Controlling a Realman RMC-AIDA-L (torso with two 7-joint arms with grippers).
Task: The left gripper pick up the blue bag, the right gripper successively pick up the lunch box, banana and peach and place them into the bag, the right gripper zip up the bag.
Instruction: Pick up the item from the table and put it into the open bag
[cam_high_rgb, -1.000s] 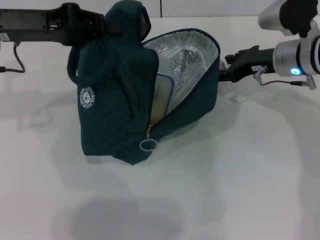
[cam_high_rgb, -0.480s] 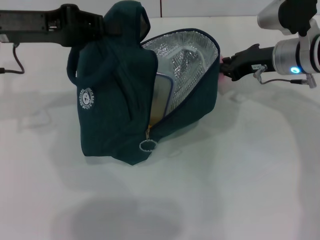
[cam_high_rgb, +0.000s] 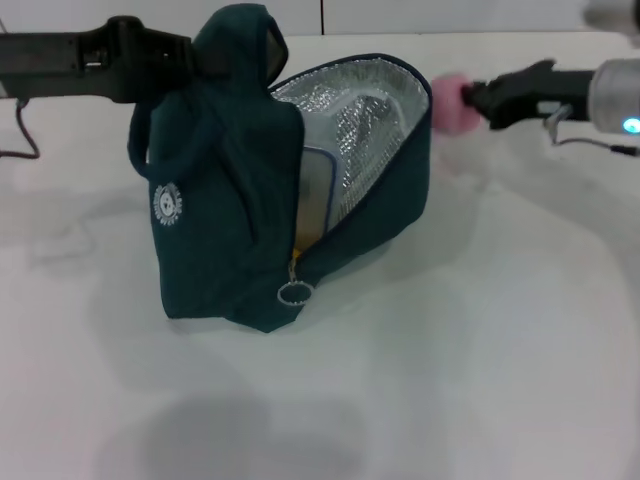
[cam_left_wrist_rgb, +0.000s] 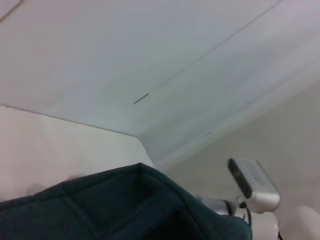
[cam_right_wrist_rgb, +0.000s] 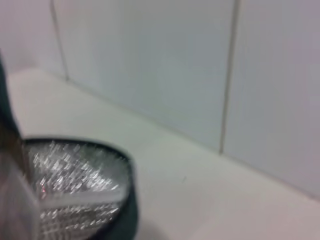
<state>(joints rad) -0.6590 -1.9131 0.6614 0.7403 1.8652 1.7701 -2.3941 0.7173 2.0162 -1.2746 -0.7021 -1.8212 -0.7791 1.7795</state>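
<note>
The blue bag stands left of centre with its foil-lined mouth gaping toward the right. My left gripper is shut on the fabric at the bag's top and holds it up. The lunch box stands on edge inside the opening. A yellow sliver low beside it looks like the banana. The pink peach hangs in the air just right of the bag's rim, with my right gripper shut on it. The right wrist view shows the foil lining below.
The ring-pull zipper hangs at the bag's front lower corner. White tabletop spreads in front and to the right. A tiled wall runs behind the table. The other arm's grey housing shows in the left wrist view.
My right gripper has risen from behind the bag's right side, and the peach it holds now shows beside the rim. The bag has shifted slightly left.
</note>
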